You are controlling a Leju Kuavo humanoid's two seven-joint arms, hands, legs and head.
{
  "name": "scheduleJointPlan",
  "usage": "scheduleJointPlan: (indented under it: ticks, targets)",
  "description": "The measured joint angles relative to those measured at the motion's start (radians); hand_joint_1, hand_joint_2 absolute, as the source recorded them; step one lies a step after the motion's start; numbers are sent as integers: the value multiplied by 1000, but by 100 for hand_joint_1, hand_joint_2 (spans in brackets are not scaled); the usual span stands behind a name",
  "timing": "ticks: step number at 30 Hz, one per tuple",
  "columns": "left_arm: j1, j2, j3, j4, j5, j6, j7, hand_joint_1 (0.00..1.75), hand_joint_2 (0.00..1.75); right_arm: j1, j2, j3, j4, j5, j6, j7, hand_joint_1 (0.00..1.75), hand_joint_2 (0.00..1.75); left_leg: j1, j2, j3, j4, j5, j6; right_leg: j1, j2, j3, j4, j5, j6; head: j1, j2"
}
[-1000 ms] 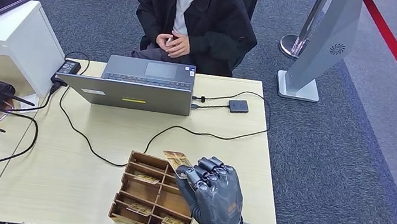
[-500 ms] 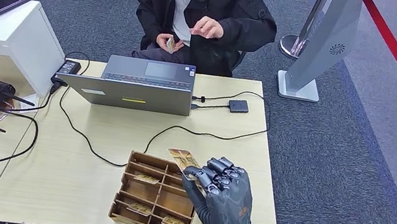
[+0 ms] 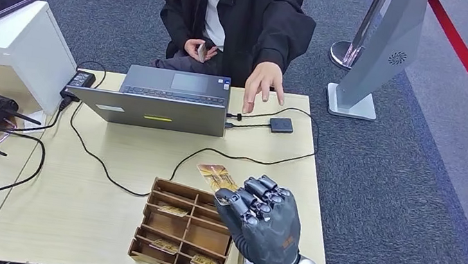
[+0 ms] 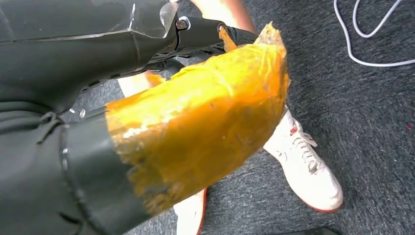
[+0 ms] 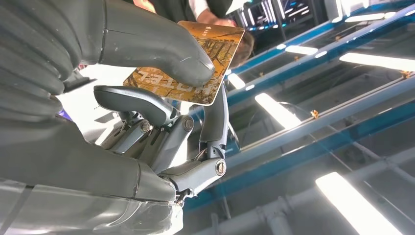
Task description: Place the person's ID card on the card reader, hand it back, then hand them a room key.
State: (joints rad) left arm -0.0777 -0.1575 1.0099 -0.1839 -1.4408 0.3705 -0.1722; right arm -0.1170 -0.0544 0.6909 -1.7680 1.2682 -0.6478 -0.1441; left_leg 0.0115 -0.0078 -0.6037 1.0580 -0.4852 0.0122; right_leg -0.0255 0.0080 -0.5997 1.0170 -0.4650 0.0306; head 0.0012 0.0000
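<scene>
Room key: a gold-brown card [image 3: 214, 174], raised above the surface just beyond the far edge of the wooden tray, tilted, its far end pointing toward the person; in the right wrist view the card [image 5: 195, 73] carries mirrored printed lettering.
Right hand: the hand [image 3: 261, 223] rises from the near right part of the surface, back of the hand up; the thumb [image 5: 156, 46] presses on one face of the card and fingers [image 5: 134, 100] sit under the other, so the fingers are grasping the room key.
Left hand: the left wrist view looks down at grey carpet past dark parts and an orange-taped piece; I cannot tell how the fingers lie.
Wooden tray: a divided box [image 3: 185, 231] on the surface, beside and partly under the right hand; several compartments hold similar gold cards [image 3: 166, 246] lying flat.
Person's reaching hand: a hand [image 3: 265, 83], palm down with spread digits, is stretched over the far edge of the surface, near the card reader and well apart from the room key.
Person's other hand: held close to the body [image 3: 200, 50], with a small object in it, too small to name.
Card reader: a small dark square box [image 3: 281, 125] on the far right of the surface, with a cable running to the laptop.
Laptop: grey, open [image 3: 162, 99], at the far middle of the surface, its lid back toward the robot.
Surface: a light wooden top [image 3: 101, 203] with black cables looped across it.
</scene>
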Motion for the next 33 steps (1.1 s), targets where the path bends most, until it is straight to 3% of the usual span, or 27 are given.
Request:
scheduleJointPlan:
  ticks: [15,30,31,33]
  targets:
    - [-31,0,-50,0,-49,-30,28,0,0,-229,52,4,222,73,81,172,175,175,0,-1,0,0,1,-1,0,0,0,1,1,0,0,0]
    - [-35,0,-70,0,-56,-36,34,0,0,-302,80,0,369,55,157,237,172,175,0,-1,0,0,1,-1,0,0,0,1,1,0,0,0]
    - [-35,0,-71,0,-57,-36,35,0,0,-308,82,0,379,54,163,241,160,175,0,-1,0,0,1,-1,0,0,0,1,1,0,0,0]
    - [-35,0,-71,0,-57,-36,36,0,0,-318,86,0,397,51,172,247,72,175,0,-1,0,0,2,-1,0,0,0,1,1,0,0,0]
